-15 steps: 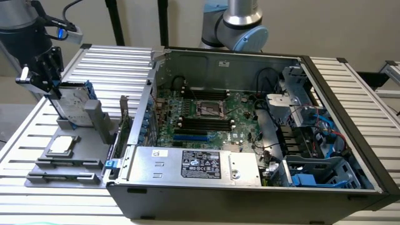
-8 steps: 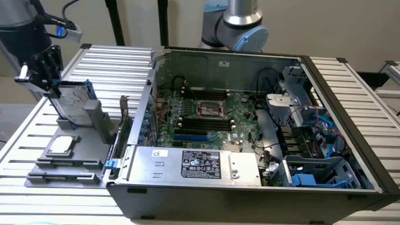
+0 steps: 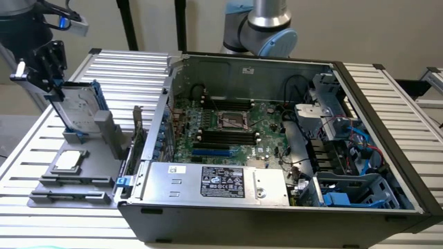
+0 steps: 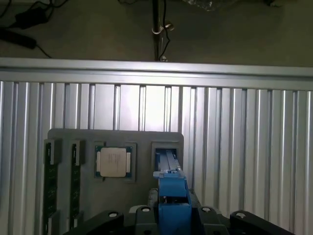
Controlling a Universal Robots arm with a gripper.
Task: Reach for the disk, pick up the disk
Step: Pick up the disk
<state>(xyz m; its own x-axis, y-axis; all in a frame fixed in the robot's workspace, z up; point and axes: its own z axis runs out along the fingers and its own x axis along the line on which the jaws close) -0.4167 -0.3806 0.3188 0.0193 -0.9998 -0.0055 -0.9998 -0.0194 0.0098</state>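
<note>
Clearly the work stands at the disk (image 3: 82, 106) itself. It stands on edge in a slot of the grey holder (image 3: 104, 132) on the slatted bench (image 3: 132, 62), at the exterior view's left, right beside the open computer case (image 3: 207, 228). The jaws are at its upper end, and in the wrist view its blue frame runs into the black tooling between them. They are pressed onto the frame and do not merely stand to either side. Nothing shows the disk raised out of its slot.

The risks look to lie in the fit. A grip off the frame's middle would likely tilt the disk against the slot walls, so that it binds or drags the holder up with it. The blue plastic edge is narrow and looks smooth, so a light pinch may slip. The square chip (image 3: 69, 161) lies in its recess near the slot, and a dropped or swinging disk could strike it.
</note>
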